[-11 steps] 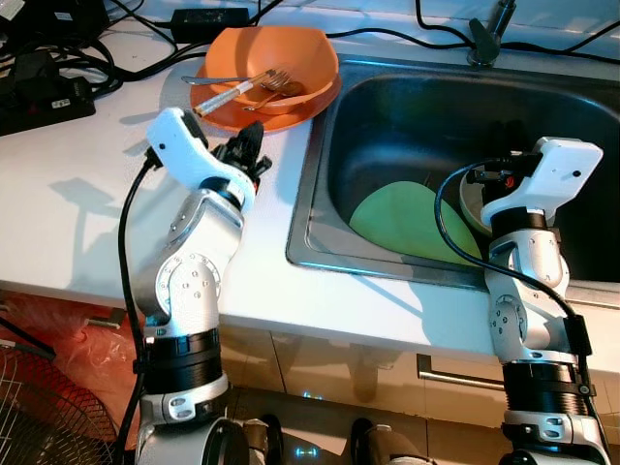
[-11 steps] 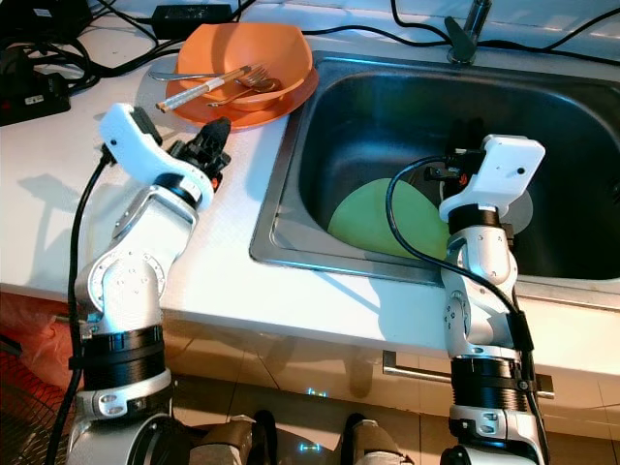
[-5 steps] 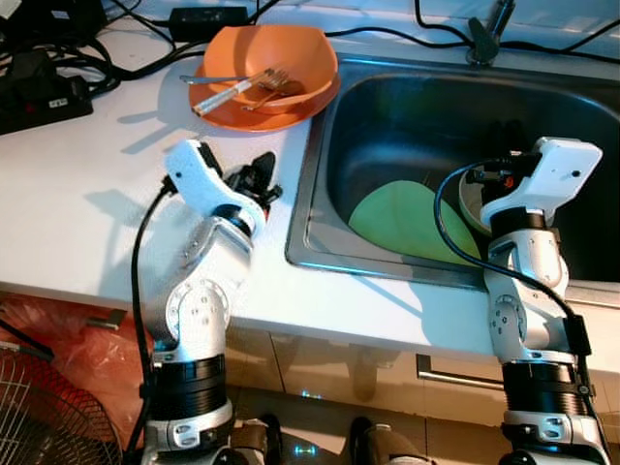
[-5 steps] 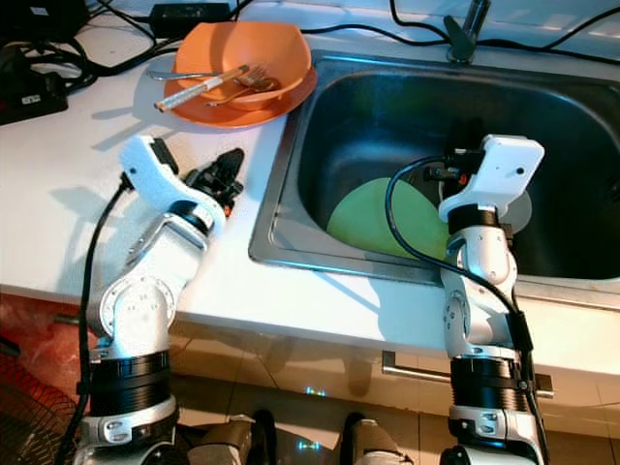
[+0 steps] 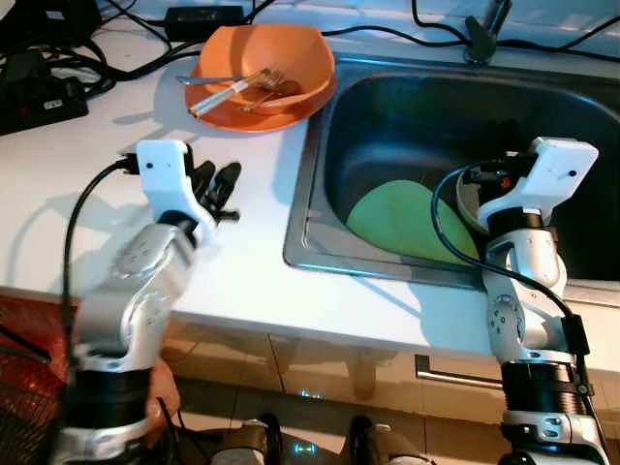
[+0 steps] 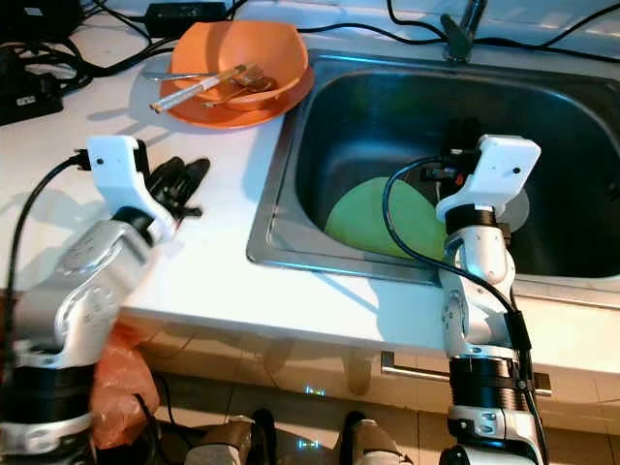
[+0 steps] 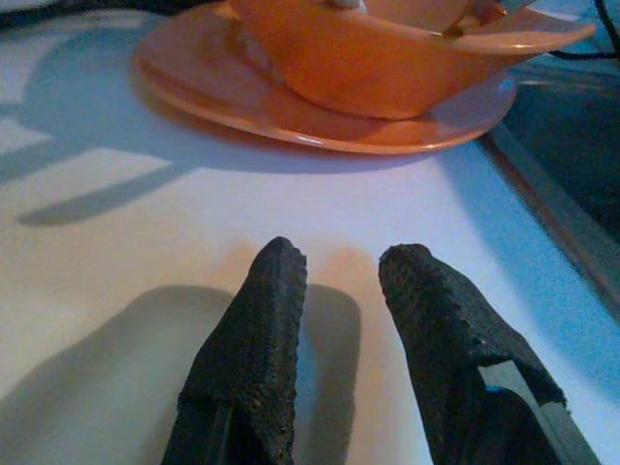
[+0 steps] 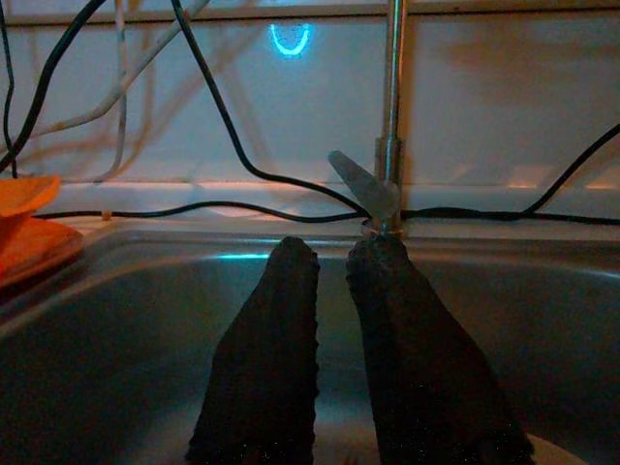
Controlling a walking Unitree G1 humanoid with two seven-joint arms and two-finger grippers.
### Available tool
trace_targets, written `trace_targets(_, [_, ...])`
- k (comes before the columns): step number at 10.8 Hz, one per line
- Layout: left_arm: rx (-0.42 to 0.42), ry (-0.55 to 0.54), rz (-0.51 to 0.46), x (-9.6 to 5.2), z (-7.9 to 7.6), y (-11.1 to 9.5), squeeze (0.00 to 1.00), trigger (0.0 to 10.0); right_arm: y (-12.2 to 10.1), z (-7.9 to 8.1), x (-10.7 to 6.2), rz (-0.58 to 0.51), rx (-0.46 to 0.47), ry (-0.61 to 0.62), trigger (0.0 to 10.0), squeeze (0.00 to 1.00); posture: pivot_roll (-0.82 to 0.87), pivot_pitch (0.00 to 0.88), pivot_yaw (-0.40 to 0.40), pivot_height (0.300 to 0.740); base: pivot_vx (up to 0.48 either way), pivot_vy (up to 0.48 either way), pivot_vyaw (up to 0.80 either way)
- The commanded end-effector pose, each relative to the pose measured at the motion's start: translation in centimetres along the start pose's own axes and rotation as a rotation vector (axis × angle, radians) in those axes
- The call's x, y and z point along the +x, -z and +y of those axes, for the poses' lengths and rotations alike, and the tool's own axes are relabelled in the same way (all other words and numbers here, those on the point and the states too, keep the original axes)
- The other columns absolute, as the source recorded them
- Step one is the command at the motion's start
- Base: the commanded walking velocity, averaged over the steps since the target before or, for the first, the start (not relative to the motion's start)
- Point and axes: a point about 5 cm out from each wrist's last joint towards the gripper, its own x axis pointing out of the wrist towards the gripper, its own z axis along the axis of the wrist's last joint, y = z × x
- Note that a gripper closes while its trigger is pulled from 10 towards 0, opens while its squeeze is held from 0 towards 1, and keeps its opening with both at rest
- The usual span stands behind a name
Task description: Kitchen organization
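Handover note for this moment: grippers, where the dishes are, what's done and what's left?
Left gripper: empty, slightly open, low over the counter short of the orange plate.
Right gripper: empty, nearly closed, held over the sink.
Orange bowl sits on the plate, holding a fork and other cutlery.
Green plate lies in the sink.
Done: nothing in hand.
Left: probably moving the orange stack to the sink.

A white countertop (image 5: 68, 203) is spreading across the left and centre of the frame; black cables (image 5: 92, 44) are trailing along its upper edge; pale cabinet fronts with a metal handle (image 5: 455, 373) are running below; tiled floor (image 5: 320, 421) is showing at bottom centre.
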Motion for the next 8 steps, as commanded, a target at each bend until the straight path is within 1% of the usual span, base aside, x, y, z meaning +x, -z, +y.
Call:
trace_targets(1, [0.028, 0.019, -0.010, -0.4, 0.0, 0.1, 0.00, 10.0, 0.9, -0.1, -0.5, 0.038, 0.013, 0.006, 10.0, 0.00, 0.06, 0.217, 0.040, 0.740, 0.000, 0.000, 0.00])
trace_targets(2, [0.045, 0.060, -0.032, -0.7, 0.3, 0.1, 0.00, 10.0, 0.9, 0.0, -0.4, 0.039, 0.012, -0.002, 10.0, 0.00, 0.05, 0.213, 0.034, 0.740, 0.000, 0.000, 0.00])
trace_targets(3, [0.081, 0.081, -0.039, -0.9, 0.9, 0.1, 0.00, 10.0, 0.9, 0.0, -0.5, 0.039, 0.012, -0.005, 10.0, 0.00, 0.05, 0.210, 0.039, 0.740, 0.000, 0.000, 0.00])
trace_targets(4, [0.083, 0.018, -0.067, -0.9, 2.4, -1.0, 0.00, 10.0, 0.9, 0.0, -0.6, 0.040, 0.013, -0.005, 10.0, 0.00, 0.05, 0.207, 0.042, 0.740, 0.000, 0.000, 0.00])
trace_targets(5, [0.125, 0.016, -0.081, -1.0, 3.0, -1.4, 0.00, 10.0, 0.9, 0.0, -0.7, 0.044, 0.016, -0.001, 10.0, 0.00, 0.05, 0.208, 0.038, 0.740, 0.000, 0.000, 0.00])
trace_targets(6, [0.216, 0.014, -0.087, -1.1, 3.6, -1.9, 0.00, 10.0, 1.2, 0.3, -0.8, 0.052, 0.017, -0.016, 10.0, 0.00, 0.06, 0.207, 0.045, 0.740, 0.000, 0.000, 0.00])
trace_targets(7, [0.399, 0.004, -0.105, -1.1, 4.3, -2.9, 0.00, 10.0, 1.2, 0.4, -0.8, 0.051, 0.025, -0.012, 10.0, 0.00, 0.06, 0.207, 0.049, 0.740, 0.000, 0.000, 0.00])
trace_targets(8, [0.541, 0.016, -0.103, -1.2, 4.6, -3.4, 0.00, 10.0, 1.3, 0.7, -0.9, 0.052, 0.031, -0.010, 10.0, 0.00, 0.07, 0.205, 0.058, 0.740, 0.000, 0.000, 0.00])
